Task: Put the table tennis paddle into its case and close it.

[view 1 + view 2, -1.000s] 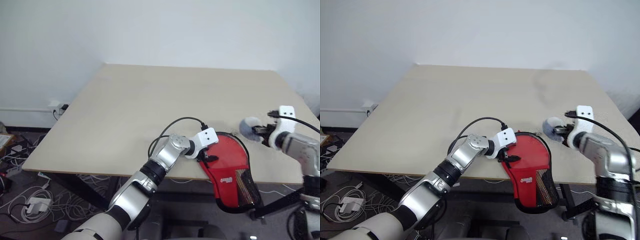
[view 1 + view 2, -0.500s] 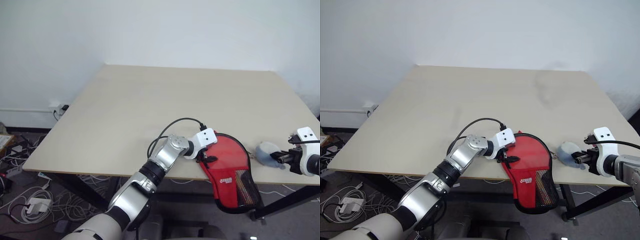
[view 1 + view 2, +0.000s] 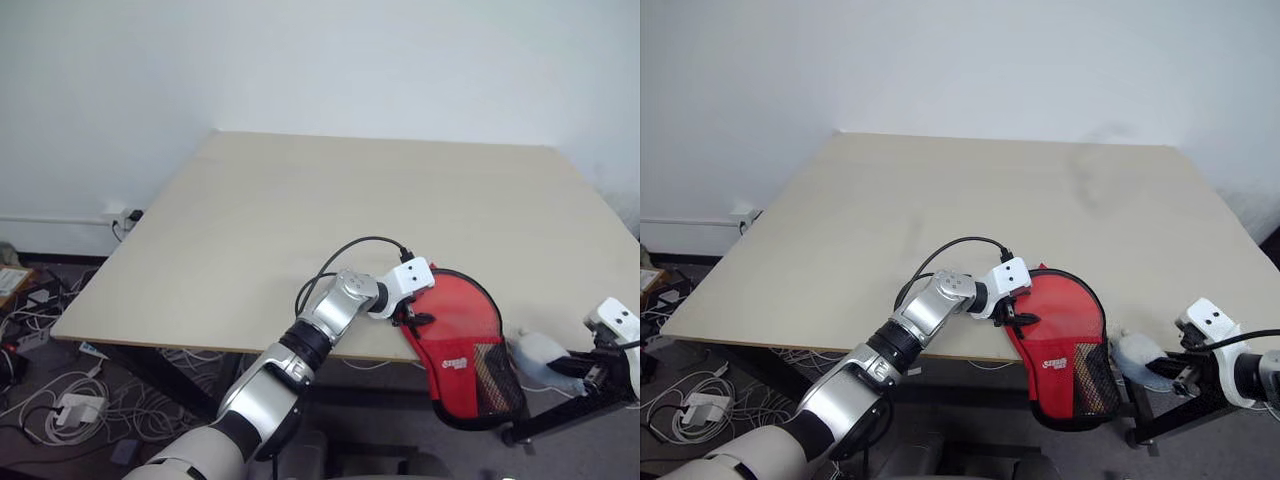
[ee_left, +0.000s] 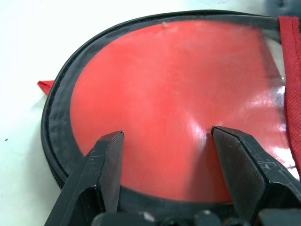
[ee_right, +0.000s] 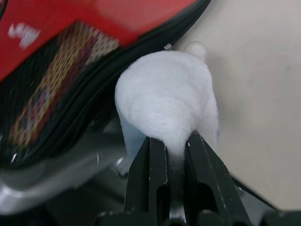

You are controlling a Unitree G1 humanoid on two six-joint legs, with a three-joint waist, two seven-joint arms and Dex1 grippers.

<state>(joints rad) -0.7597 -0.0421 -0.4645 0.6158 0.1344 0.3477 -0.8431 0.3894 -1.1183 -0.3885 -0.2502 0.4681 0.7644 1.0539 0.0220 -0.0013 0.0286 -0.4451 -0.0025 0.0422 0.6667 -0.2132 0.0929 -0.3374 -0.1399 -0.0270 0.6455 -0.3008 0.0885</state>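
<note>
The case (image 3: 458, 330) lies at the near edge of the tabletop (image 3: 350, 210), red side up, its black mesh end hanging past the edge; through the clear panel in the left wrist view the red face of the table tennis paddle (image 4: 178, 103) appears to sit inside, with the black zip rim running round it. The left tool (image 4: 164, 141) rests on the case's round end with its fingers spread, pinning it rather than gripping. The right tool (image 5: 169, 146), clamped on a soft white puff (image 5: 164, 103), has pulled back over the last second from above the tabletop to a spot off its near edge, beside the mesh end, so the closing step looks under way. The small white logo (image 3: 1055, 362) is too small to read.
</note>
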